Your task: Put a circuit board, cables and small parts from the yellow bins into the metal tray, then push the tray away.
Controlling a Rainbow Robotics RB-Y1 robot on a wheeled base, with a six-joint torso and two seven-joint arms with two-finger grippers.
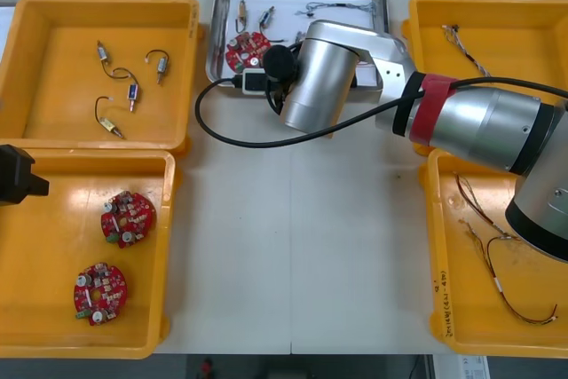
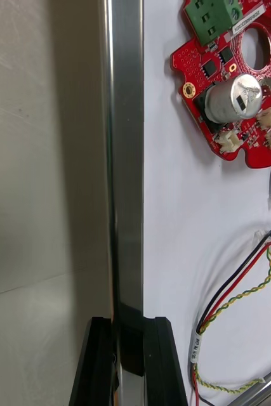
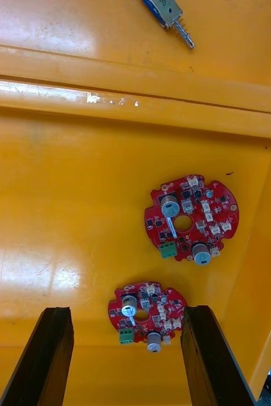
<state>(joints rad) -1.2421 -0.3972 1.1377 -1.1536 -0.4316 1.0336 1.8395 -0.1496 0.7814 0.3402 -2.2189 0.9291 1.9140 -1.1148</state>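
The metal tray (image 2: 124, 158) between the black fingers (image 2: 100, 361) of the right end effector (image 2: 132, 327) is shiny silver, white inside. Beside them lie a red circuit board (image 2: 237, 95) with a green block and red, black and yellow-green twisted cables (image 2: 237, 295).

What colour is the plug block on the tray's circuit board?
Green connector block on the round red circuit board; right wrist view.

The metal tray (image 2: 124, 158) has a smooth, shiny rim and a matt white inside. The yellow bins (image 3: 59, 190) look like glossy plastic, one rim scuffed. The table (image 1: 240, 246) is pale and matt.
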